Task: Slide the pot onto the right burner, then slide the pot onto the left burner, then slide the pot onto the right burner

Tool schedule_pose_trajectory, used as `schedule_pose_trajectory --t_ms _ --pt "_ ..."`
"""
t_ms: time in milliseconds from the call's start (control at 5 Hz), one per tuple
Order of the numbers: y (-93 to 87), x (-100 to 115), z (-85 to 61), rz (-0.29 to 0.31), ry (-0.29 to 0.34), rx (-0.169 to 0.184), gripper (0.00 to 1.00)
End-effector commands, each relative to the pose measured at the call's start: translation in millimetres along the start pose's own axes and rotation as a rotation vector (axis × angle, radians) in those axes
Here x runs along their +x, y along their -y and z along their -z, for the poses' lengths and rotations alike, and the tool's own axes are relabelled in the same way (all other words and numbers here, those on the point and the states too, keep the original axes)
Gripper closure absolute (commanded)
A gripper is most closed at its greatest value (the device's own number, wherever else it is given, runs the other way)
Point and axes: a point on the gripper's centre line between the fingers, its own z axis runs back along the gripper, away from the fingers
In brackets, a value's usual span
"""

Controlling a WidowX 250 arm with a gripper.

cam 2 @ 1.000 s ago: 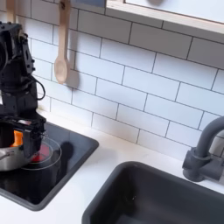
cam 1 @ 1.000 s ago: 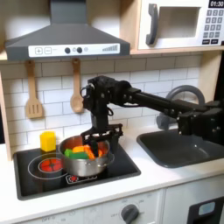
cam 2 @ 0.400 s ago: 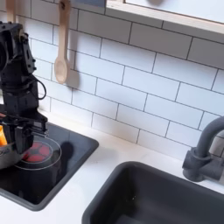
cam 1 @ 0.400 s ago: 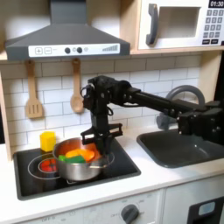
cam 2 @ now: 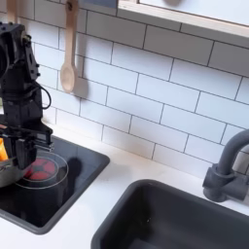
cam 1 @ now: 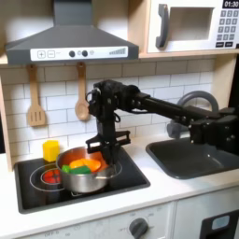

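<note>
Item: pot (cam 1: pixel 85 171), shiny, low-walled, loaded with orange, green and yellow toy food; sits flat on the black cooktop (cam 1: pixel 131 177), directly below the fingers and reaching to the first exterior view's left of them, roughly midway between the two printed rings. Gripper (cam 1: pixel 105 142): pointed down at the pot's right rim, apparently so it can push or drag the pot along without lifting; whether the fingers are clenched on the rim or merely pressed against it, I cannot tell. Left burner (cam 1: pixel 45 175): solid red centre, partly uncovered, beyond the pot from the fingers. Right burner (cam 2: pixel 41 170): thin rings, exposed just beside the fingers in the second exterior view, suggesting the pot is mid-transit leftward. Yellow cup (cam 1: pixel 50 149): behind the cooktop, clear of the sliding path.
</note>
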Motion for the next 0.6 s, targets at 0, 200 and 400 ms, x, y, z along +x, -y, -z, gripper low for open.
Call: schedule_pose_trajectory --t_ms 0,200,400 --pt "-7.7 2.8 1.7 -0.024 -0.006 0.003 1.0" --pt "-10.9 7.4 1.6 -0.038 -0.004 0.001 1.0" --pt "-16.9 11.9 1.6 -0.05 0.0 0.005 1.0"
